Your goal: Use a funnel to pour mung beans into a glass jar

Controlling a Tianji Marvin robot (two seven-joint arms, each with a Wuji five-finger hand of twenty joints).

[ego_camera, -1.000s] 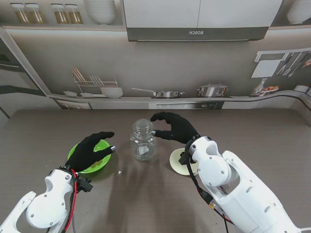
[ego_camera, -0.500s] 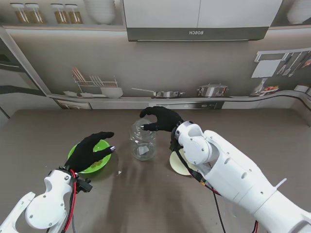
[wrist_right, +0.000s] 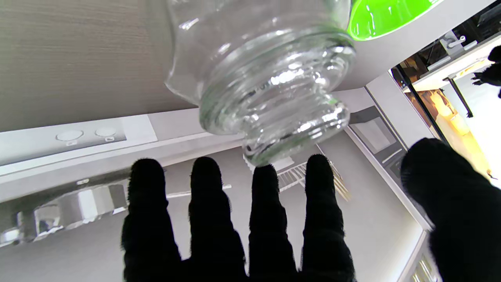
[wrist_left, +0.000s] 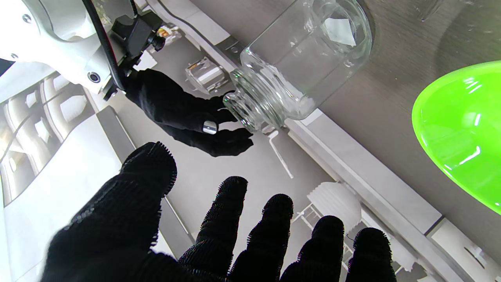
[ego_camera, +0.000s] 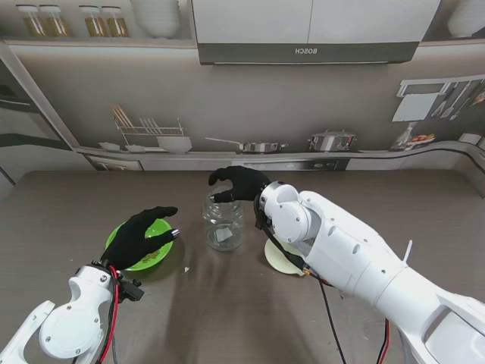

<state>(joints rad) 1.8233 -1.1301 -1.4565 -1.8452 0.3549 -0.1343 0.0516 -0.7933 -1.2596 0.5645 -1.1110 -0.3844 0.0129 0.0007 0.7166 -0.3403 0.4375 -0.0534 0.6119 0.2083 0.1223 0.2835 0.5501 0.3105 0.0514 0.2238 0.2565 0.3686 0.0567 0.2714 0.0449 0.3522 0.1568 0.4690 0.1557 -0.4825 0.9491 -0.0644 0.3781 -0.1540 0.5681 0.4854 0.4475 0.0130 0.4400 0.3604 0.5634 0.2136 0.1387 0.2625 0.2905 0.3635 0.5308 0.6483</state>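
The clear glass jar [ego_camera: 223, 221] stands upright mid-table. My right hand [ego_camera: 236, 184] hovers over its top, fingers curled and apart, holding nothing. In the right wrist view the jar's ribbed neck [wrist_right: 270, 90] sits just beyond my spread fingers [wrist_right: 203, 219]. To the left, my left hand [ego_camera: 140, 233] is open above the green bowl [ego_camera: 155, 255]. In the left wrist view the jar [wrist_left: 301, 66], the right hand [wrist_left: 184, 113] at its mouth and the bowl's rim [wrist_left: 462, 133] all show past my left hand [wrist_left: 219, 243]. A cream round piece [ego_camera: 282, 256], partly hidden by my right arm, lies to the right of the jar.
A kitchen backdrop wall [ego_camera: 242, 114] closes off the table's far edge. My right forearm [ego_camera: 356, 258] crosses the table's right half from the near corner. A small white speck [ego_camera: 186, 269] lies near the bowl.
My right hand has swung left and farther from me, from beside the jar to over its top. The left hand, bowl and jar have not moved.
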